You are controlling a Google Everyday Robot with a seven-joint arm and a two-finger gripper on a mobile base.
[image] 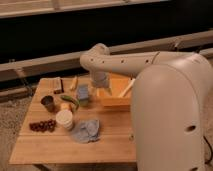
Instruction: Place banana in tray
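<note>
The banana [74, 82] is a small pale-yellow piece lying on the wooden table [115, 142] near its back edge, left of the arm. The tray [118, 95] is a large orange bin at the back middle of the table, partly hidden by my arm. A long cream utensil [128, 88] leans in it. My gripper [98, 90] hangs down from the arm's wrist at the tray's left wall, to the right of the banana and apart from it.
A dark green vegetable [70, 100], a blue-grey block [82, 92], a yellow chunk [65, 106], a dark cup [47, 102], a white cup [64, 119], dark grapes [42, 125], a blue cloth [86, 130] and a brown block [57, 85] lie on the left half. My white body fills the right side.
</note>
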